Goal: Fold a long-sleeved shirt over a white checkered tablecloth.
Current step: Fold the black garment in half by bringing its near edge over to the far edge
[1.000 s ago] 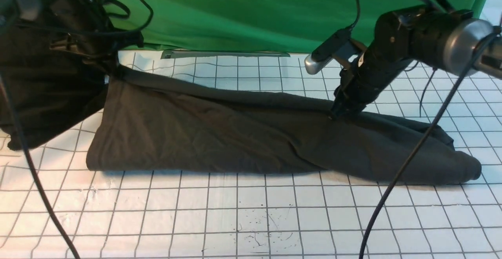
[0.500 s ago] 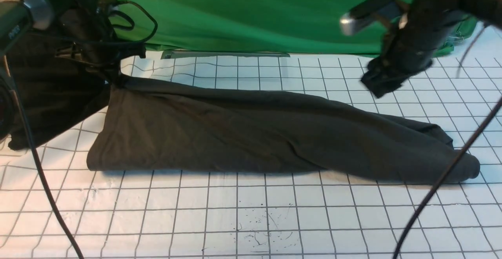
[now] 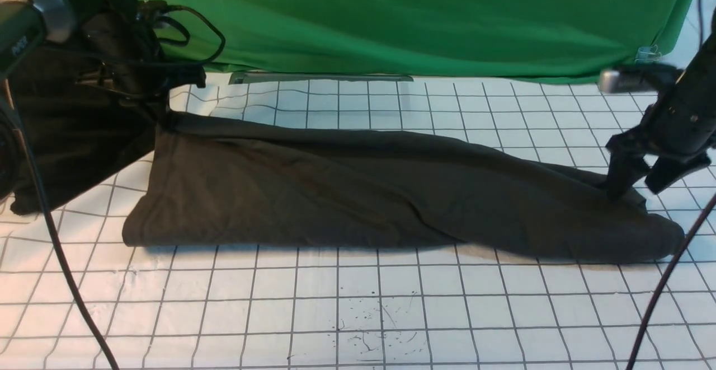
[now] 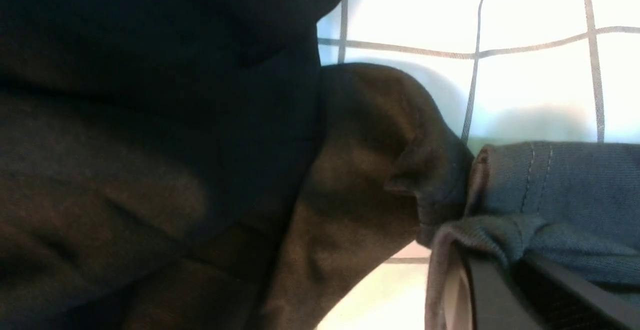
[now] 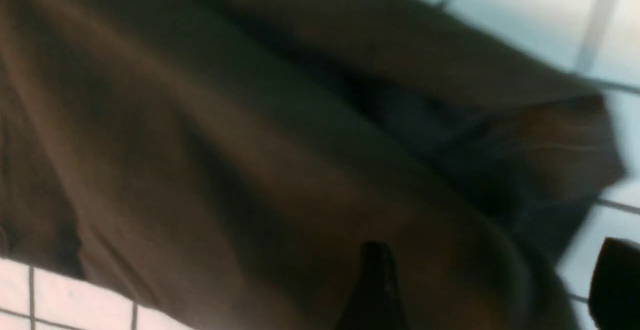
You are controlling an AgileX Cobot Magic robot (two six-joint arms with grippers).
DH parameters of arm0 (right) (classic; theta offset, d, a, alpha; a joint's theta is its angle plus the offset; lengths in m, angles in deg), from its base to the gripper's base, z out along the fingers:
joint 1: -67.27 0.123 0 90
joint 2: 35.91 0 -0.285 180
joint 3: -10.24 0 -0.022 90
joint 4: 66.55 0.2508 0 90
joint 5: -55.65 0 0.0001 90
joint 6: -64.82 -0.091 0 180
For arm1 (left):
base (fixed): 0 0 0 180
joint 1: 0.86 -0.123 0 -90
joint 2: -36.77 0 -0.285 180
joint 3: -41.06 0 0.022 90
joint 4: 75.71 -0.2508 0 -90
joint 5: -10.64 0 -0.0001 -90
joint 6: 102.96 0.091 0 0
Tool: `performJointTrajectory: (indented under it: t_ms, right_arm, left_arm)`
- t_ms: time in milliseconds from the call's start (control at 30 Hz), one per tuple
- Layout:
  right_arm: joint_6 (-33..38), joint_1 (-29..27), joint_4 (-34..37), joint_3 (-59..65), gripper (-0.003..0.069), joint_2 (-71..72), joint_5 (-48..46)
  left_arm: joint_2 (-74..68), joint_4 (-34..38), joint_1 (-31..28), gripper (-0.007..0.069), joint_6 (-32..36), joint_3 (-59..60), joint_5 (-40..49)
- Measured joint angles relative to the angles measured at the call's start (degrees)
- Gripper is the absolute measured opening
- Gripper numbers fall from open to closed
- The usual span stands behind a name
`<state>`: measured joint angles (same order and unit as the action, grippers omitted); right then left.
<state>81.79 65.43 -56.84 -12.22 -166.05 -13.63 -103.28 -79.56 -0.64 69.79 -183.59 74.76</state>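
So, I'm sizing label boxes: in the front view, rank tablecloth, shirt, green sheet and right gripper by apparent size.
Largest: tablecloth.
Then green sheet and shirt, too alike to rank.
Smallest: right gripper.

A corner of the long-sleeved shirt hides behind the left arm at ten o'clock. The right arm is cropped at three o'clock; its wrist view is blurred.

Right gripper is off the mid-right stretch of the long-sleeved shirt, where it sat tip-down with jaws close together. Now it is at the shirt's far end, by the right edge of the white checkered tablecloth. Jaws spread wide, one finger on the fabric.
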Motion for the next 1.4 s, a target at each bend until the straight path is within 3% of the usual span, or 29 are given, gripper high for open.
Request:
performJointTrajectory:
  t_ms: [133, 200, 233, 333, 433, 633, 1033, 1100, 1200, 1333, 1400]
  right_arm:
    - [0.70, 0.68, 0.59, 0.00, 0.0494, -1.74, -0.13]
    - [1.10, 1.11, 0.60, 0.00, 0.0358, -2.11, -0.19]
    - [1.26, 1.11, 0.60, 0.00, 0.0343, -2.11, -0.19]
    - [2.50, 1.15, 0.54, 0.00, 0.0073, -2.11, -0.13]
    - [2.54, 1.15, -1.04, -0.56, 0.0019, -2.11, 0.06]
    - [1.71, 1.15, -4.60, -3.83, 0.0010, -1.38, 4.69]
    - [0.56, 1.87, -5.22, -4.74, 0.0026, -3.91, 19.26]
    - [0.44, 1.87, -5.35, -4.74, 0.0049, -4.42, 19.54]
    - [-0.50, 1.87, -5.68, -4.74, 0.0162, -5.34, 19.93]
    - [-0.74, 1.87, -5.94, -4.82, 0.0327, -5.53, 20.29]
    - [-0.74, 1.87, -5.94, -5.56, 0.0344, -5.34, 19.97]
  left_arm:
    - [0.00, 0.04, 0.00, 0.0024, 0.00, 0.00, 0.00]
    - [0.00, 0.12, 0.00, 0.0024, 0.00, 0.00, 0.00]
    - [0.00, 0.12, 0.00, 0.0024, 0.00, 0.00, 0.00]
    - [0.00, 0.12, 0.00, 0.0024, 0.00, 0.00, 0.00]
    - [0.00, 0.12, 0.00, 0.0024, 0.00, 0.00, 0.00]
    - [0.00, 0.12, 0.00, 0.0024, 0.00, 0.00, 0.11]
    - [0.00, -0.13, 0.00, 0.0026, -0.22, 0.00, -0.82]
    - [0.00, -0.13, 0.00, 0.0030, -0.22, 0.00, -1.09]
    - [0.00, -0.35, 0.00, 0.0068, -0.23, 0.00, -1.80]
    - [0.00, -5.01, 0.00, 0.0204, -2.01, -0.02, -2.65]
    - [0.00, -9.19, 0.00, 0.0277, -2.57, -0.37, -2.62]
